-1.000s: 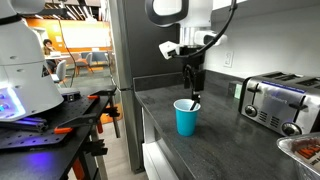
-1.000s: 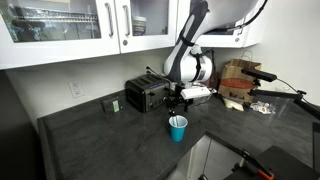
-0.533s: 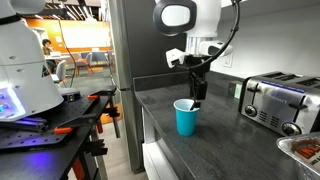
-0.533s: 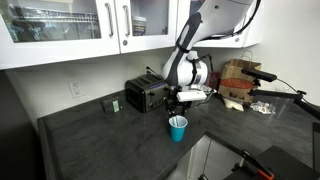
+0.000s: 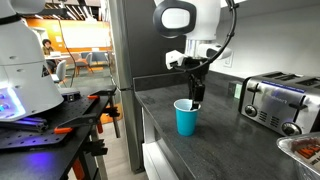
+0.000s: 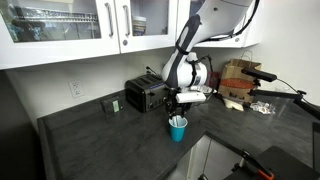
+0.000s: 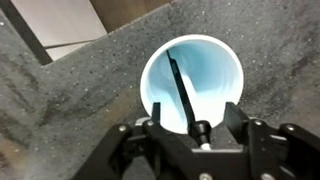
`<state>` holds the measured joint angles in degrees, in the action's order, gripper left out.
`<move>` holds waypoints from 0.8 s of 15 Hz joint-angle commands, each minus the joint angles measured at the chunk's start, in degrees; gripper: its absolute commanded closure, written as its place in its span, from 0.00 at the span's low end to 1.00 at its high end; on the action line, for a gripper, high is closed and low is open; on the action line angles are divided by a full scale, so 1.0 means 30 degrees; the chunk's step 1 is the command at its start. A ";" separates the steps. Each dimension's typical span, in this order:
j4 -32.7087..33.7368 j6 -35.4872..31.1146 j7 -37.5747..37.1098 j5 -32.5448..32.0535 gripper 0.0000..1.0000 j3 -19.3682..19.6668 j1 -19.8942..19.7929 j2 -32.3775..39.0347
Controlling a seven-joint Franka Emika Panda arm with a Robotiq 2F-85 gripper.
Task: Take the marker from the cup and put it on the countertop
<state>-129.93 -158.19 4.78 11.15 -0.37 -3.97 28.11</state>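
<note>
The cyan-blue cup (image 5: 186,119) stands upright on the dark countertop (image 5: 230,132) near its front edge, and it shows in both exterior views (image 6: 178,129). In the wrist view I look straight down into the cup (image 7: 215,75). The thin dark marker (image 7: 182,88) leans inside it, and its upper, paler end sits between my fingers. My gripper (image 7: 196,122) is open. It hangs directly over the cup with one finger on each side of the marker's top, at the rim (image 5: 196,99) (image 6: 177,113).
A chrome toaster (image 5: 278,101) (image 6: 145,95) stands behind the cup, with a small dark box (image 6: 111,103) beside it. A tray (image 5: 305,150) lies at the counter's near corner. A black workbench with orange parts (image 5: 60,125) stands beyond the counter edge. A brown paper bag sits at the back.
The gripper came down a little onto the cup between one second and half a second ago. It has held almost still since. The cup and marker have not moved.
</note>
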 commanded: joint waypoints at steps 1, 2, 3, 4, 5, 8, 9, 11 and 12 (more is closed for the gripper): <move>0.0251 0.0406 -0.0127 -0.0291 0.35 -0.0332 -0.0234 0.0258; 0.0206 0.0496 -0.0151 -0.0239 0.38 -0.0372 -0.0256 0.0223; 0.0117 0.0422 -0.0213 -0.0302 0.39 -0.0321 -0.0184 0.0163; -0.0061 0.0197 -0.0346 -0.0452 0.41 -0.0177 -0.0026 0.0061; -0.0121 0.0248 -0.0394 -0.0514 0.41 -0.0120 -0.0001 0.0004; -0.0521 0.0152 -0.0593 -0.0845 0.40 0.0064 0.0195 -0.0407; -0.0687 0.0097 -0.0563 -0.0937 0.42 0.0033 0.0227 -0.0591; -0.1111 0.0156 -0.0777 -0.1234 0.40 0.0125 0.0486 -0.1139; -0.1382 0.0247 -0.0921 -0.1390 0.38 0.0199 0.0672 -0.1461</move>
<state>-131.05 -158.18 4.75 9.11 -0.62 -3.49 27.10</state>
